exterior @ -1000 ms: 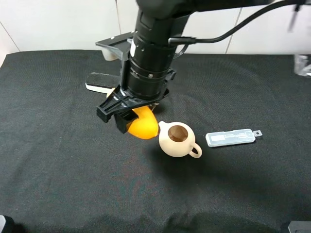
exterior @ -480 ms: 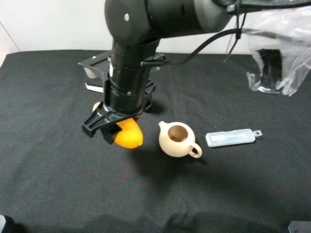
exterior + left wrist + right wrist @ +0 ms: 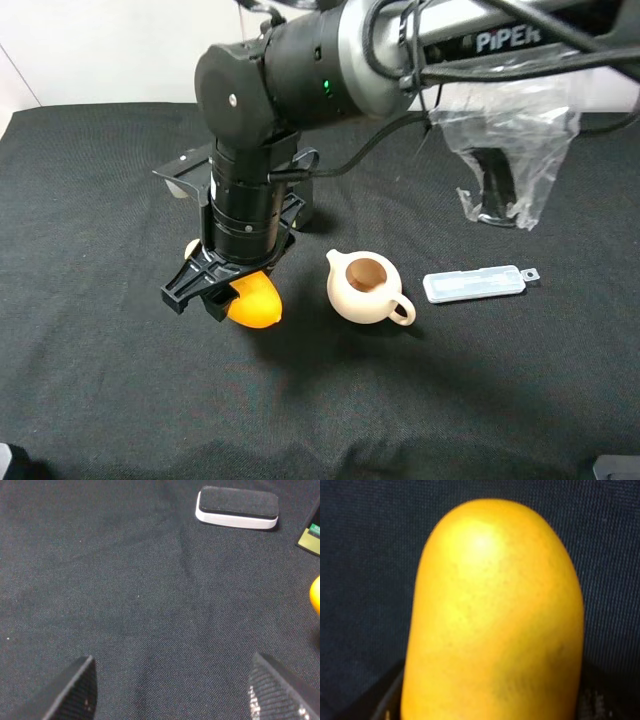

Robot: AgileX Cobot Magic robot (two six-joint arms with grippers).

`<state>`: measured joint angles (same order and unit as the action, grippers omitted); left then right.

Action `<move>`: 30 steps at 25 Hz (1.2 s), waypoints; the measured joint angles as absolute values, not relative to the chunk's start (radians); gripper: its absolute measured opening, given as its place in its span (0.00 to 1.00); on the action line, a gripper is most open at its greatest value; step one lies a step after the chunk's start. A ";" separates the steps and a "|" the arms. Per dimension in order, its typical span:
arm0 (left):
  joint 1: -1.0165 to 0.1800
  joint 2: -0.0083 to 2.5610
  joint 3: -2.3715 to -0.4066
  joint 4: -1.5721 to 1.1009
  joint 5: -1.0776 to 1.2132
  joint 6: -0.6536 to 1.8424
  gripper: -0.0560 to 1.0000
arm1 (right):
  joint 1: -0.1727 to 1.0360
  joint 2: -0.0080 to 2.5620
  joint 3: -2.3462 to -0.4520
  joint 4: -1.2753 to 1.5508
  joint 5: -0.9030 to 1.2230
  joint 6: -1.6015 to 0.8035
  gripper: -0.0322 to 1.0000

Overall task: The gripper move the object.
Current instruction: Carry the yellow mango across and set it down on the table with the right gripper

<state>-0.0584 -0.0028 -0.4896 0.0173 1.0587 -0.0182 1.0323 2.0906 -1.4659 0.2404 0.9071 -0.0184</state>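
In the exterior high view the orange-yellow object (image 3: 256, 305) sits between the black fingers of my right gripper (image 3: 218, 291), just above the black cloth and left of the teapot. That gripper is shut on it, and the arm's wrist hides the object's upper half. The object (image 3: 495, 615) fills the right wrist view, with dark finger edges at its lower corners. My left gripper (image 3: 172, 690) stands open over bare cloth, with nothing between its fingertips (image 3: 75, 690). A sliver of the object (image 3: 315, 595) shows at that view's edge.
A cream teapot (image 3: 365, 288) stands right of the object, with a clear plastic case (image 3: 473, 283) beyond it. A crumpled plastic bag (image 3: 510, 150) hangs at the back right. A white-and-black block (image 3: 236, 507) lies on the black cloth (image 3: 100, 350).
My right arm has carried the object leftward and slightly toward the front, away from the teapot. The plastic bag has come into view and shifted left.
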 joint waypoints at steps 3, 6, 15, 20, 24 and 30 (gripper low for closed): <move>-0.058 -0.003 -0.490 0.017 1.059 -0.018 0.69 | 1.032 2.112 -1.466 0.237 0.898 -0.019 0.47; -0.058 -0.003 -0.490 0.017 1.059 -0.018 0.69 | 1.032 2.134 -1.466 0.230 0.882 -0.019 0.47; -0.058 -0.003 -0.490 0.017 1.059 -0.018 0.69 | 1.032 2.171 -1.466 0.200 0.850 -0.021 0.47; -0.058 -0.003 -0.490 0.017 1.059 -0.018 0.69 | 1.032 2.188 -1.466 0.200 0.843 -0.021 0.47; -0.058 -0.003 -0.490 0.017 1.059 -0.018 0.69 | 1.032 2.189 -1.466 0.197 0.836 -0.021 0.47; -0.058 -0.003 -0.490 0.017 1.059 -0.018 0.69 | 1.032 2.189 -1.466 0.184 0.835 -0.021 0.47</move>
<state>-0.0584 -0.0028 -0.4896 0.0173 1.0587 -0.0182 1.0323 2.1893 -1.4659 0.1841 0.8348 -0.0209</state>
